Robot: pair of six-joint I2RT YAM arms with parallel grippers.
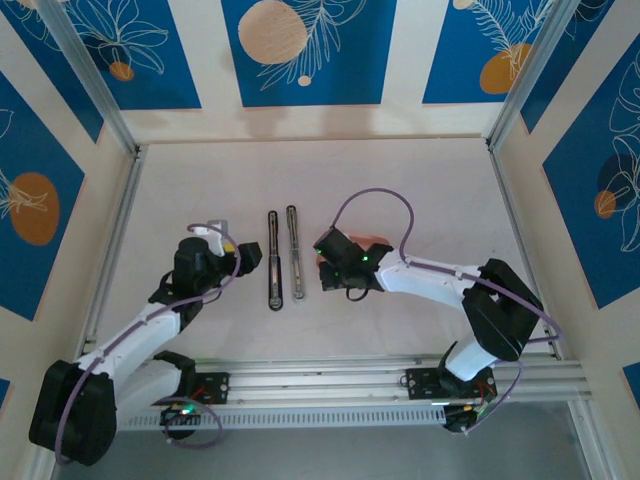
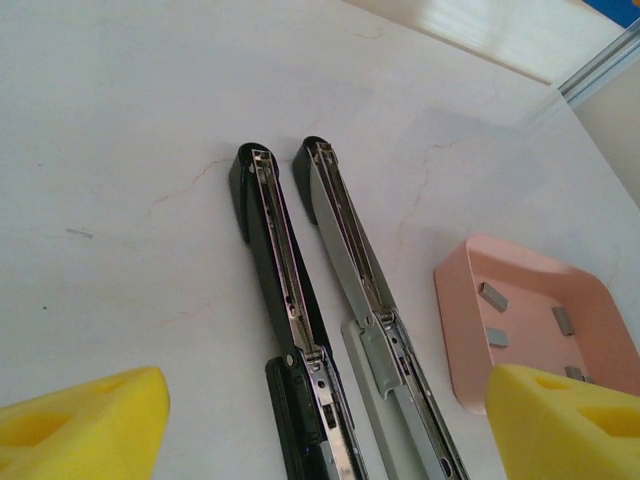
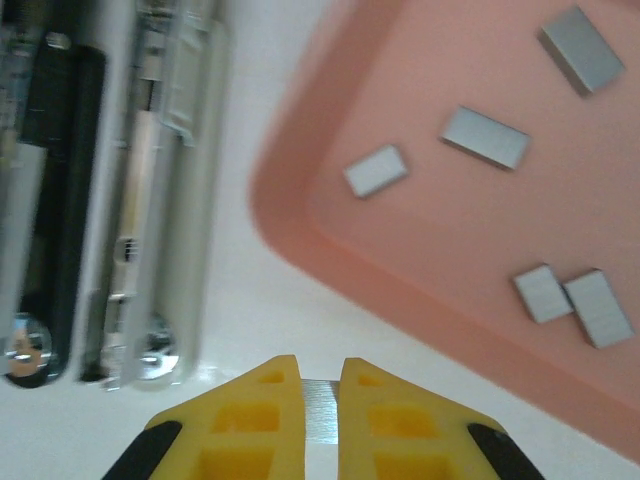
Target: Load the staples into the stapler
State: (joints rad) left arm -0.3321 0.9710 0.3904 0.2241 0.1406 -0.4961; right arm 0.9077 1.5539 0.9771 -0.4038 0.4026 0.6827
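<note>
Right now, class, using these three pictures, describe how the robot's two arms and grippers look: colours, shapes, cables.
The left arm and right arm are white tubular links joined by chunky black joints, and a thin lilac cable loops along each. The left gripper and right gripper each carry two wedge-shaped yellow fingers with hollow cells.

Bare table left of stapler, pink tray near right, gap seemingly narrow
</note>
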